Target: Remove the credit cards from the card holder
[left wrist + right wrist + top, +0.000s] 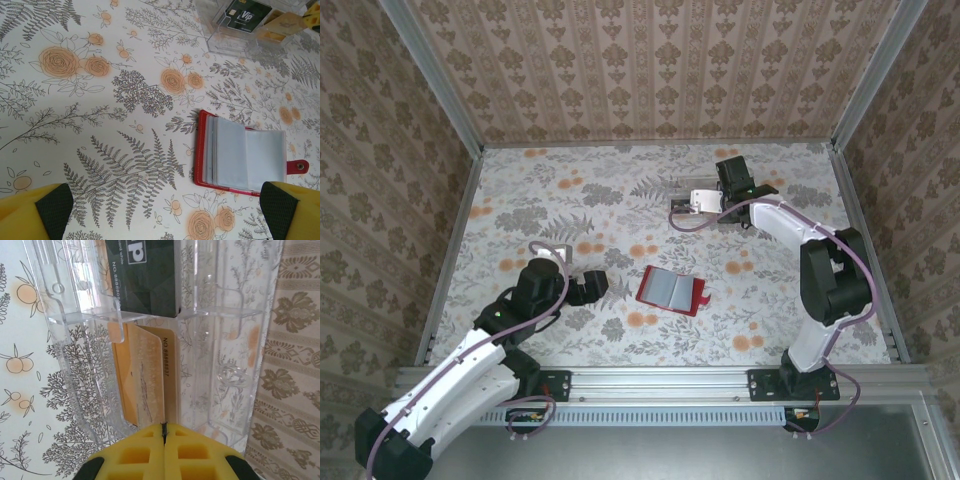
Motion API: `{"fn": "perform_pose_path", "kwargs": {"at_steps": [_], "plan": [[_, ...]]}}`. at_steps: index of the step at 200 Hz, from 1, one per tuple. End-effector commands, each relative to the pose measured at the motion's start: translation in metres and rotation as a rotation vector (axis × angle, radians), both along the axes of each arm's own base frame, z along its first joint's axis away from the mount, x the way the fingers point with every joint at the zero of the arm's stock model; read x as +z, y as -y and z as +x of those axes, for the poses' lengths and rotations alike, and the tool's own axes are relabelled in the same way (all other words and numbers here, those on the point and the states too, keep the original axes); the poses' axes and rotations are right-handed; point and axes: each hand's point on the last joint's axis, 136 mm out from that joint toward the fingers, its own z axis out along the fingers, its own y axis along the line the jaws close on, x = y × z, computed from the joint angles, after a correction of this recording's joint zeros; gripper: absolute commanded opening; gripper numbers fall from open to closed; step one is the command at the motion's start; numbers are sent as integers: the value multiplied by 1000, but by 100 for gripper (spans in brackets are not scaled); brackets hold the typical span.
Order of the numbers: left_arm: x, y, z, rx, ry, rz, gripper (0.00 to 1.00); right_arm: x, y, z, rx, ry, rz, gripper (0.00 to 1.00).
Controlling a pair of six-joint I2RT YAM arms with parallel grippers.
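1. Card holder [672,290]: one, red. It lies open and flat near the middle of the table [570,190], grey-blue pockets up. Closing tab [300,166] sticks out on one side.
2. Left claw [162,215]: spread wide, gripping nothing. It sits low over the table just beside the card holder, not touching it.
3. Clear tray [230,45]: one, split into compartments, toward the back of the table, just right of centre, a short way behind the card holder.
4. Cards in the tray: one dark card [145,275]. One gold card [145,375] stands on edge, with what looks to me like a second lying flat under it; can't confirm that count.
5. Right claw [164,432]: over the tray, jaws squeezed together on the edge of the gold card.
6. Writing: I read "Vip" on the dark card in the left wrist view. "NO 8888…" runs along its edge, and a similar number is on the gold one. The rest is too small.
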Motion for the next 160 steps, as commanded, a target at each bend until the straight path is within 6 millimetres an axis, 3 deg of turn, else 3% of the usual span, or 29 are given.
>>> {"fn": "perform_pose_path", "kwargs": {"at_steps": [1,28,42,58,68,124,160], "plan": [[-4,-6,0,22,-5,1,100,-14,2,1,-13,-49,10,0],[-5,-7,-1,25,-8,5,100,-17,2,2,-23,-55,13,0],[-5,-8,-2,27,-6,4,100,-13,3,6,-43,-31,17,21],[-5,-8,-1,27,-6,2,100,-8,3,9,-54,-14,21,25],[-5,-8,-1,28,-4,-1,100,-4,3,13,-60,5,24,33],[-5,-8,-1,28,-7,-3,100,5,5,25,-115,63,49,36],[-5,-8,0,27,-2,-3,100,34,1,29,-215,143,192,41]]}}
